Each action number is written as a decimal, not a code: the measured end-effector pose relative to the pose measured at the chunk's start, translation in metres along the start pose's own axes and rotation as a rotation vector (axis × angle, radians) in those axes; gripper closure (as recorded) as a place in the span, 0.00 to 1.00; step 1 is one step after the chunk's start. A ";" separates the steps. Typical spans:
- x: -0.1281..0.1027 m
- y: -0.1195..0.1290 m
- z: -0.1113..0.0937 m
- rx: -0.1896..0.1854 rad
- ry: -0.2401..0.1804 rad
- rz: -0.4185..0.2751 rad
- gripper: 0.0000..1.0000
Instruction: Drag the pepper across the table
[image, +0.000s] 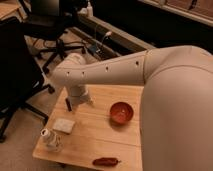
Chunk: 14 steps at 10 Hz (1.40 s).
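The pepper (105, 161) is a small dark-red glossy chili lying at the front edge of the light wooden table (95, 131). My gripper (70, 104) hangs from the white arm over the table's back-left part, far from the pepper, with its pale fingers pointing down.
A round red-orange bowl (121, 112) sits right of centre. A pale flat square object (64, 125) and a small whitish bottle-like object (50, 138) sit at the front left. Black office chairs (50, 30) stand behind and left. My arm's bulk covers the table's right side.
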<state>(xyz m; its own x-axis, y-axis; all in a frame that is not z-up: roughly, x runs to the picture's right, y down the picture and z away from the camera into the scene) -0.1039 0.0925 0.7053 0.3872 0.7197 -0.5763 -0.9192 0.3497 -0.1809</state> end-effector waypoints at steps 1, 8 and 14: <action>-0.003 -0.006 -0.002 0.031 -0.020 -0.094 0.35; 0.043 -0.061 0.001 -0.035 -0.077 -0.372 0.35; 0.073 -0.061 0.016 -0.051 -0.032 -0.389 0.35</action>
<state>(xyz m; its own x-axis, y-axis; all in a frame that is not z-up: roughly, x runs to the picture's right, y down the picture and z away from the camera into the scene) -0.0181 0.1333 0.6873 0.7090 0.5576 -0.4318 -0.7052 0.5704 -0.4212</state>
